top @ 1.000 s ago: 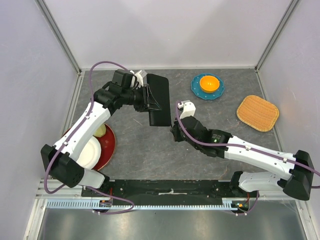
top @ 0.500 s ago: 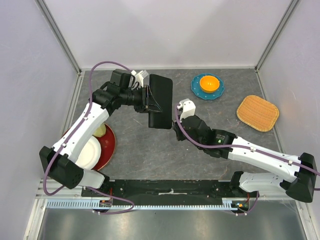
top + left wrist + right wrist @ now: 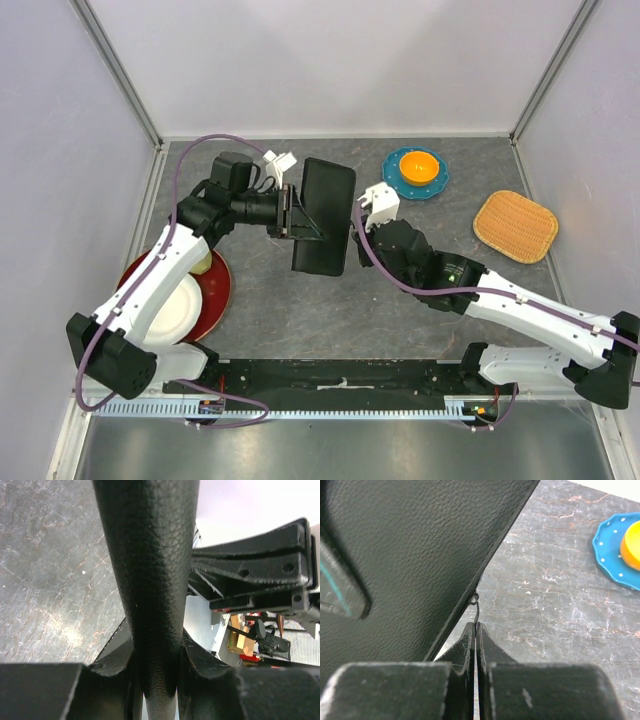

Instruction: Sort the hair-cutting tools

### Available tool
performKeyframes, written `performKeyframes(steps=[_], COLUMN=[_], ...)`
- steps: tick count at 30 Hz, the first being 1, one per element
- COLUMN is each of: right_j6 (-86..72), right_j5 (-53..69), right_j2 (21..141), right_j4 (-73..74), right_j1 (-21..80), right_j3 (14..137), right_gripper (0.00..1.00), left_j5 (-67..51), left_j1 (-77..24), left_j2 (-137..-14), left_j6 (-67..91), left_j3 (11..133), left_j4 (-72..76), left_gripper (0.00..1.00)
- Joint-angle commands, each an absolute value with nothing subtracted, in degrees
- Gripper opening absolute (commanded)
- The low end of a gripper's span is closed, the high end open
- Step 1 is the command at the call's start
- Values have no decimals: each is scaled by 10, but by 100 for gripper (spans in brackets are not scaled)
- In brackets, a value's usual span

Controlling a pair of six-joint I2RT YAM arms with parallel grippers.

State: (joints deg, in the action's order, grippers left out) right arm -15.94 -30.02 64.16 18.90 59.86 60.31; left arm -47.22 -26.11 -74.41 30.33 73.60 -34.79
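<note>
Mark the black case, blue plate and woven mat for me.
black case (image 3: 330, 205): top external view, middle of its flat face.
blue plate (image 3: 412, 194): top external view, bare near rim beside the orange bowl.
woven mat (image 3: 515, 226): top external view, centre of the weave.

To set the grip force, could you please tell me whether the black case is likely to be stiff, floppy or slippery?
The case is probably fairly stiff: it looks flat and rectangular though the left claw grips only one long edge. Its grained, leather-like skin likely resists slipping. Held off-centre, it may twist if the right claw tugs.
</note>
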Motion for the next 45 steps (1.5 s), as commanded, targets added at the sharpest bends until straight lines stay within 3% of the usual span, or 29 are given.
performKeyframes(steps=[1, 19, 34, 45], right_j6=[-137, -9, 270, 351], right_j5=[-356, -302, -258, -150], right_j2=[628, 621, 626, 695], right_j4=[153, 127, 141, 268], right_j1=[570, 503, 491, 455], right_j3=[642, 721, 793, 931], right_gripper=[0, 0, 0, 0], left_j5=[-540, -611, -630, -633], left_j1=[-262, -263, -264, -272], left_j2=[-695, -619, -627, -622], left_j6=[280, 250, 216, 217], left_j3=[708, 659, 638, 607], left_j4=[-315, -301, -325, -332], left_gripper=[2, 2, 2, 2])
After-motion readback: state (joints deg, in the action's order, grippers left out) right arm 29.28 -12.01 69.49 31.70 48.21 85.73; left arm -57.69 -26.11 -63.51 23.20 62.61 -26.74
